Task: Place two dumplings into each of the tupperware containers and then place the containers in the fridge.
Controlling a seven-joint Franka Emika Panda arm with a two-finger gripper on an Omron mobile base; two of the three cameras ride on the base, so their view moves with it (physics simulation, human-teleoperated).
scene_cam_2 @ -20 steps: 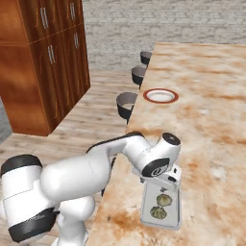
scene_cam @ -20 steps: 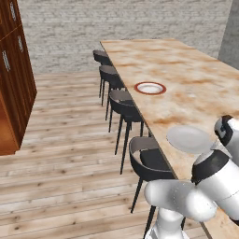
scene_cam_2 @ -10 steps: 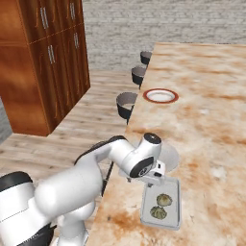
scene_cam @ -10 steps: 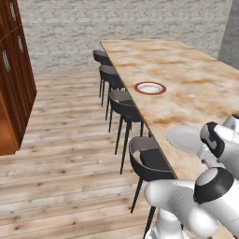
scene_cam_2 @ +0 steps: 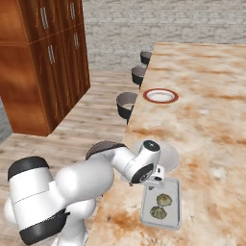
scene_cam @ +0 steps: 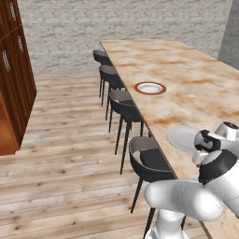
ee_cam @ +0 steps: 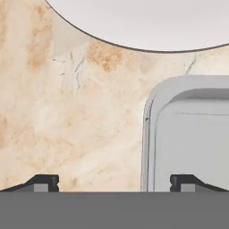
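Leftward my claw [ee_cam: 114, 181] has swung off the dumplings [scene_cam_2: 160, 205]; jaws wide astride the tupperware container's [ee_cam: 188, 134] left rim.

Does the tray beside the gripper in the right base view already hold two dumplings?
Yes: the tupperware container holds two dumplings, one behind the other, on the counter.

Mottled beige-and-orange marbled stone worktop [scene_cam_2: 211, 110]; pale grey translucent rectangular tray [scene_cam_2: 172, 186] holding two greenish-tan pleated dumplings [scene_cam_2: 163, 199]; round white red-rimmed dish [scene_cam_2: 160, 95]; reddish-brown wooden cabinets [scene_cam_2: 45, 57]; black bar stools [scene_cam: 122, 106]; pale plank floor [scene_cam: 65, 154].
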